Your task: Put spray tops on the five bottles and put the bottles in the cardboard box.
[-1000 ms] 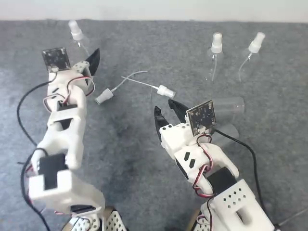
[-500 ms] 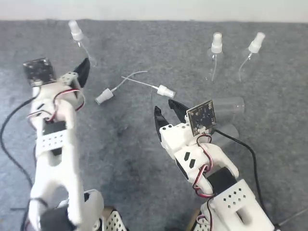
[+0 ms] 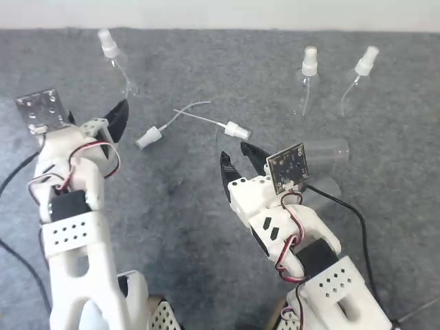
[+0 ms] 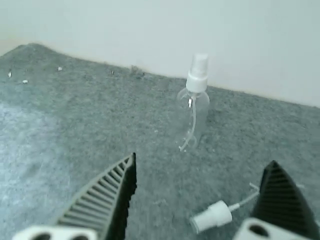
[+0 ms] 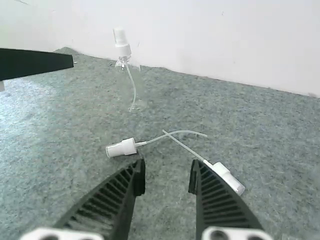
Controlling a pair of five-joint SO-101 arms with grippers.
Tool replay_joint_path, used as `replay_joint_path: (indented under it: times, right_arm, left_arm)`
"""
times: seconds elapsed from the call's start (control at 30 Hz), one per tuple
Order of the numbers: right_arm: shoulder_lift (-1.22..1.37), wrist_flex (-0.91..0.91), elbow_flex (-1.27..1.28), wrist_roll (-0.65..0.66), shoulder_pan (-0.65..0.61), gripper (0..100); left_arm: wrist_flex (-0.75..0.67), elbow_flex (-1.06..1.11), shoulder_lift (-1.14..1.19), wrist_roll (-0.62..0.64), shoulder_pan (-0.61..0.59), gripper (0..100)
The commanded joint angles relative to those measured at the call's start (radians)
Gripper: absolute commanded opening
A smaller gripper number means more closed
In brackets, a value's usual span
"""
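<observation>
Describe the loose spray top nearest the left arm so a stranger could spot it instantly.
On the grey carpet, two loose white plastic spray tops lie ahead of the arms, their thin tubes crossing. Yours is the left spray top, just ahead of the open left pincer; its neighbour lies by the right pincer.

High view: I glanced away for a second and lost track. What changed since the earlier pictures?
The left gripper, open and empty, drew back from the far-left capped bottle toward the table's near left side. Nothing was grasped or released. The right gripper, both loose spray tops and the other capped bottles stayed put.
</observation>
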Motion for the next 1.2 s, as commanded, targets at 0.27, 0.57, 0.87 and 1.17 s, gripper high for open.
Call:
replay_joint_path:
  times: [0.27,0.57,0.87,1.17]
  right_arm:
    - [-0.021,-0.018,-0.017,-0.003,0.07,13.4]
    - [0.094,0.205,-0.195,-0.003,0.07,13.4]
    - [0.375,0.243,-0.336,-0.005,0.071,13.4]
    - [0.622,0.243,-0.491,0.025,0.085,13.5]
  left_arm:
    - [0.316,-0.007,-0.074,0.015,-0.006,36]
    - [0.279,0.131,-0.078,0.127,-0.005,36]
    - [0.249,0.188,-0.08,0.123,-0.068,36]
    - [0.249,0.193,-0.08,0.123,-0.092,36]
